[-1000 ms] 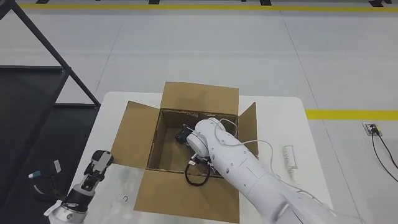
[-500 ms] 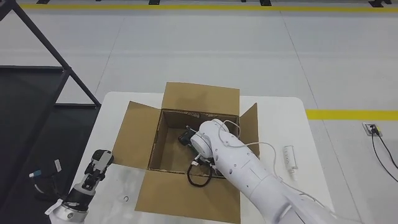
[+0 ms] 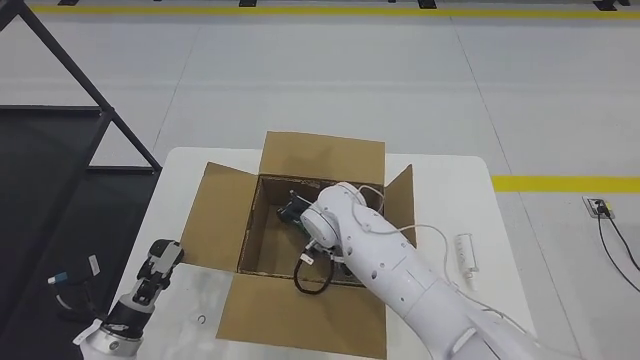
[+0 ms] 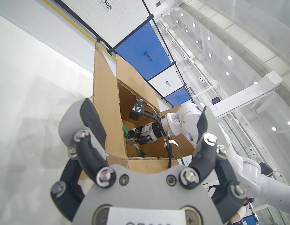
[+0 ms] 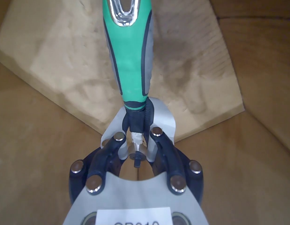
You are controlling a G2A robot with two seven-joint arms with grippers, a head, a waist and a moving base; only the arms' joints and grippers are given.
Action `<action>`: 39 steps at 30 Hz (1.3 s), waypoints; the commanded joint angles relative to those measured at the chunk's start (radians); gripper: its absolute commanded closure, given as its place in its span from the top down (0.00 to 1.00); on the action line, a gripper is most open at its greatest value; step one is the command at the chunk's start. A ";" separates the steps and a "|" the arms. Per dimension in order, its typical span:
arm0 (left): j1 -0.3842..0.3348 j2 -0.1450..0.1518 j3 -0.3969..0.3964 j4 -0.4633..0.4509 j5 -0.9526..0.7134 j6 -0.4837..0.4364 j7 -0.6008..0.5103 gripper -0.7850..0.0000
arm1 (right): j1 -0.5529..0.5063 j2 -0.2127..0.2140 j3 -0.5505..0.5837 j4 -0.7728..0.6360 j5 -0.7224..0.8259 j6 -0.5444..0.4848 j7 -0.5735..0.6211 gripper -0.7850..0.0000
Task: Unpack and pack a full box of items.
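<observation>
1. left gripper (image 4: 147,118) sits at the near left corner of the white table (image 3: 180,175); black-padded fingers spread, empty
2. box (image 3: 322,155): brown corrugated cardboard, mid-table; four flaps splayed open
3. right gripper (image 5: 136,118) is inside the box, pinching the tool (image 5: 128,47) by its narrow black neck; handle tapered, green/grey rubber, chrome loop at the butt
4. tool's long axis runs in line with the fingers; butt points away from the wrist, at bare cardboard

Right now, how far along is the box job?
Done: the box stands open, and one white item lies on the table beside it. In hand: the right jaws are shut on a green tool inside the box. Remaining: unclear whether it's packing or unpacking; the left jaws are open and empty.
</observation>
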State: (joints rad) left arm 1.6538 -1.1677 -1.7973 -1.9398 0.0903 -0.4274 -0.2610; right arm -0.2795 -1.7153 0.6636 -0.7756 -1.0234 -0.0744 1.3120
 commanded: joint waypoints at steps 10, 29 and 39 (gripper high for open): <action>-0.010 -0.001 0.020 -0.008 0.014 0.004 -0.009 1.00 | -0.248 0.112 0.177 -0.774 -0.202 0.036 0.177 0.00; -0.042 -0.001 0.069 -0.021 0.048 0.026 -0.037 1.00 | -0.624 0.170 0.529 -1.574 -0.610 0.264 -0.021 0.00; -0.076 0.000 0.099 -0.034 0.080 0.055 -0.057 1.00 | -0.745 0.185 0.867 -1.574 -0.518 0.247 0.058 0.00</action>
State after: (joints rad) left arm 1.5814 -1.1683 -1.7010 -1.9718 0.1672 -0.3750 -0.3171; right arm -1.0131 -1.5328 1.4865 -2.3500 -1.5691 0.1876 1.3524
